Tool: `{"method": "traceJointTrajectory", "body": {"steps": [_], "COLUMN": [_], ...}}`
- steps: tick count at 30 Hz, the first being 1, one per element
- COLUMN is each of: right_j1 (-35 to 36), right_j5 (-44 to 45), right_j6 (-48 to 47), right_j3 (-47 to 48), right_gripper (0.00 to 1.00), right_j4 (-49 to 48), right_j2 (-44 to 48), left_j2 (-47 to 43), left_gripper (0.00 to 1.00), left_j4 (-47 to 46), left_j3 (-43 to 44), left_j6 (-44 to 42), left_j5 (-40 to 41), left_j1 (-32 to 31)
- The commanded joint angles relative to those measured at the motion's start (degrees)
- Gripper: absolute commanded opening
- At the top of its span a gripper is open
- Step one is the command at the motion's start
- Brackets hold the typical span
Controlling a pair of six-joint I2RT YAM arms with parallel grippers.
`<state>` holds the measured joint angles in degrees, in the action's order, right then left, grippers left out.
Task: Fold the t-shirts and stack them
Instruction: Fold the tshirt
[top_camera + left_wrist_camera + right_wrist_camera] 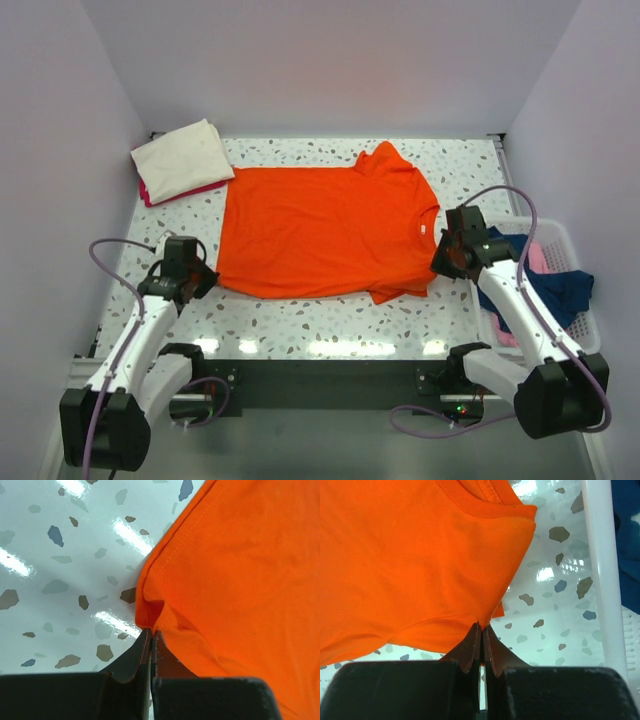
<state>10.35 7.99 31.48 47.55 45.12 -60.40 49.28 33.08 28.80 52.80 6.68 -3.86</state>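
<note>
Rightward, basket [568, 240]: navy shirt [556, 286], pink shirt [538, 258]

No text, label or number is legible anywhere.

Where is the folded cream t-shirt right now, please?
The cream t-shirt sits at the table's far-left corner in the top view, on a magenta shirt, beside the spread orange t-shirt.
</note>
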Motion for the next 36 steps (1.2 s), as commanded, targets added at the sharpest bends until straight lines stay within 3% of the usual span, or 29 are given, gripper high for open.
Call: {"method": "traceJointTrajectory", "body": {"steps": [1,5,14,23,36], "right_j1": [-0.3,-0.5,-1.5,-2.9,-6.7], "right_j5": [-0.4,-0.6,-0.5,-3.3,-5.3], "right_j6": [0.2,0.6,0.1,-0.3,0.4], "right_j3": [4.4,7.1,14.8,20.0,22.2], "right_gripper": [0.00,0.00,0.00,0.00,0.00], "right_j4": [-4.0,-6.5,-10.6,-13.1,-15.0], "right_j2": [-3.6,-8.8,-21.9,-30.4,-32.0], "left_j2": [6.1,18.2,30.8,36.8,41.4], "left_gripper": [0.00,0.00,0.00,0.00,0.00], "left_j4": [-6.9,-10.0,-13.0,-14.4,-16.6], "left_j3": [3.5,9.0,17.5,21.2,24.7], "left_j6": [-1.8,-2.3,-2.3,-3.6,-4.5], "left_j5": [-1.9,-1.6,-1.9,-5.0,-8.3], "left_j1": [0.3,0.3,1.5,6.3,7.5]}}
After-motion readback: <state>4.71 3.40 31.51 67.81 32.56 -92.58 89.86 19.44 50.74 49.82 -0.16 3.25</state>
